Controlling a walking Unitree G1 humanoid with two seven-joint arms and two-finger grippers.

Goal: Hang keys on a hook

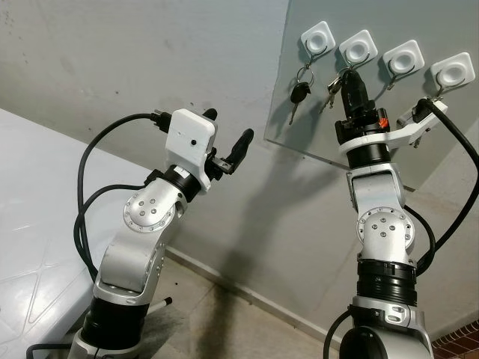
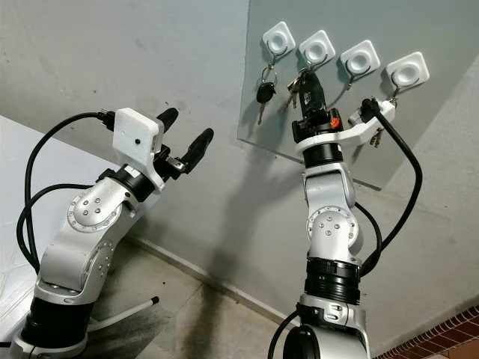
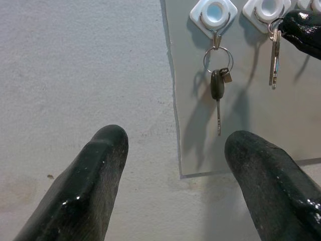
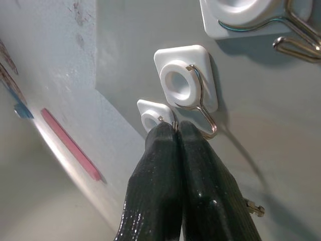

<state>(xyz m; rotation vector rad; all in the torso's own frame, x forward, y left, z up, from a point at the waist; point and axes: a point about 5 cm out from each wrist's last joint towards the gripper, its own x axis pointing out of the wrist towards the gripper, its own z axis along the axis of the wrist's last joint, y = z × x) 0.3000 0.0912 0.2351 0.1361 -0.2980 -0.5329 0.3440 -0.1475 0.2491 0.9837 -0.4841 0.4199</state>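
Note:
A grey panel (image 1: 299,127) on the wall carries a row of white hooks. A black car key (image 1: 299,93) hangs from the first hook (image 1: 317,37). My right gripper (image 1: 350,75) is raised to the second hook (image 1: 357,48) and is shut on the ring of a bunch of keys (image 1: 331,91), which dangles just under that hook. In the right wrist view the closed fingertips (image 4: 173,131) pinch a thin ring beside a wire hook (image 4: 203,118). My left gripper (image 1: 229,126) is held up to the left of the panel, open and holding nothing.
The third hook (image 1: 403,60) is bare. More keys (image 1: 438,91) hang at the fourth hook (image 1: 453,71), partly behind my right wrist camera. A white surface (image 1: 30,209) lies at the lower left, tiled floor below, and bricks (image 1: 456,348) at the bottom right.

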